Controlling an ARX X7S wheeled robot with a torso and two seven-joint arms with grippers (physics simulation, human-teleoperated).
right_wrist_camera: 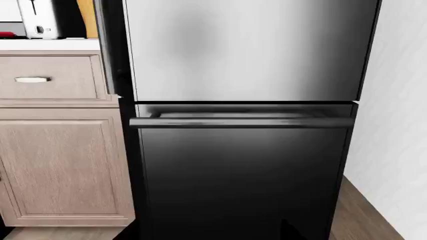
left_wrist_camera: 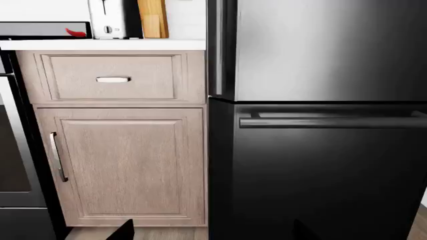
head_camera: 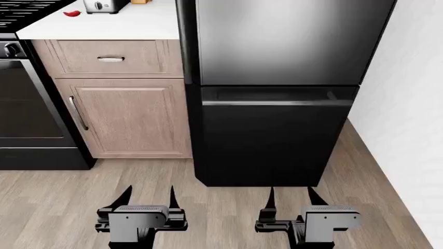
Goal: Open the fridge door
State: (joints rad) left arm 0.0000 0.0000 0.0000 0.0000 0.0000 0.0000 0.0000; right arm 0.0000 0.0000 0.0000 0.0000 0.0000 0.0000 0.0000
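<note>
Above the wood floor (head_camera: 62, 202), two empty claws, left (head_camera: 147, 193) and right (head_camera: 291, 194), gape before one shut fridge door (head_camera: 284, 41).

Even, bright light fills my views, all sharp and unblurred. A soft pale sheen spreads across the fridge door (head_camera: 277, 41), fading darker toward its edges; shadows are faint.
</note>
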